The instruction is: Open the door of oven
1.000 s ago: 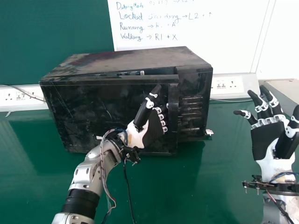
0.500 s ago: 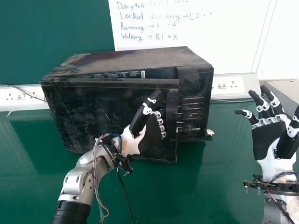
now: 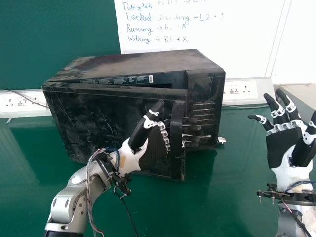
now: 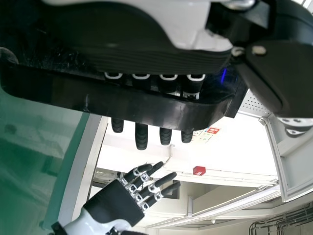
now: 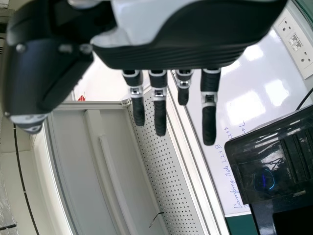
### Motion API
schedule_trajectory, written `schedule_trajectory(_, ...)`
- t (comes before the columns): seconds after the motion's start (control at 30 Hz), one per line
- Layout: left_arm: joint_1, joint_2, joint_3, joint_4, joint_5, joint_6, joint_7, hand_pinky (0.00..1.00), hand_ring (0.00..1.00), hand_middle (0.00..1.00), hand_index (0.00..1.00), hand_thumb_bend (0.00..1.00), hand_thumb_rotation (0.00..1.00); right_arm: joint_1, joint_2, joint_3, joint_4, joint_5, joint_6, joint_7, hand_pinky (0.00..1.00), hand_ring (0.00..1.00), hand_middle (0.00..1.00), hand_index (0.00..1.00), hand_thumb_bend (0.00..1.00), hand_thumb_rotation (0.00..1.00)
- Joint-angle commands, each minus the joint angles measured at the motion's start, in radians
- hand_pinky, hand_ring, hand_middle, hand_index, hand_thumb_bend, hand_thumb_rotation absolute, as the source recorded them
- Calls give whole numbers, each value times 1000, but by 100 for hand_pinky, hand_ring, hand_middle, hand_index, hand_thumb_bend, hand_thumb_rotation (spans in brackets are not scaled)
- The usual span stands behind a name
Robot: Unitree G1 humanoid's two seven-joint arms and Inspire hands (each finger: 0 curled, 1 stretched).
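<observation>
- Door [image 3: 94, 113] had swung further out, its gap along the top wider; left arm [image 3: 71, 202] had drawn back toward the view's left with it.
- Oven [image 3: 138, 64] sat mid-view on the table [image 3: 222, 197], door ajar, far from fully open.
- Risk 1: sideways pull with too little outward pull — load goes into the oven body, which could skid or twist on the table.
- Risk 2: straight fingers [image 4: 141, 137] could slide off the handle [image 3: 176, 143] as the door angle changes; door would probably stall half-open.
- Risk 3: wrist not turning with the swing could jam the fingers between handle and control panel [image 3: 207, 98].
- Left hand [image 3: 155, 150]: palm near the handle, fingers straight, slightly apart, passed behind it; thumb [image 3: 145, 123] up along the door front, not pinching.
- Right hand [image 3: 280, 148]: raised at the right, well apart from the oven, fingers spread — idle.
</observation>
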Motion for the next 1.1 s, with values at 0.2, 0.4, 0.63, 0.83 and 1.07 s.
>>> schedule_trajectory(0.2, 69, 28, -12, -156, -71, 18, 2, 49, 66, 81, 87, 91, 87, -13, -9, -4, 5, 7, 8, 4, 59, 68, 77, 76, 100, 84)
schedule_trajectory(0.4, 125, 59, -5, -222, -117, 34, -6, 52, 68, 82, 87, 90, 87, -12, -8, -5, -4, 7, 13, -5, 58, 67, 77, 76, 100, 84)
schedule_trajectory(0.63, 199, 94, 15, -290, -195, 57, -1, 49, 66, 80, 86, 90, 85, -8, -7, -1, -17, -2, 12, -12, 59, 68, 77, 76, 100, 85)
schedule_trajectory(0.83, 253, 133, 37, -318, -223, 31, -14, 50, 66, 79, 86, 91, 87, -1, -6, 3, -34, -8, 15, -21, 59, 68, 78, 76, 100, 86)
schedule_trajectory(1.07, 299, 173, 62, -325, -274, 25, -70, 50, 64, 79, 83, 89, 84, -6, -8, 4, -27, 10, 25, -5, 59, 68, 78, 76, 100, 84)
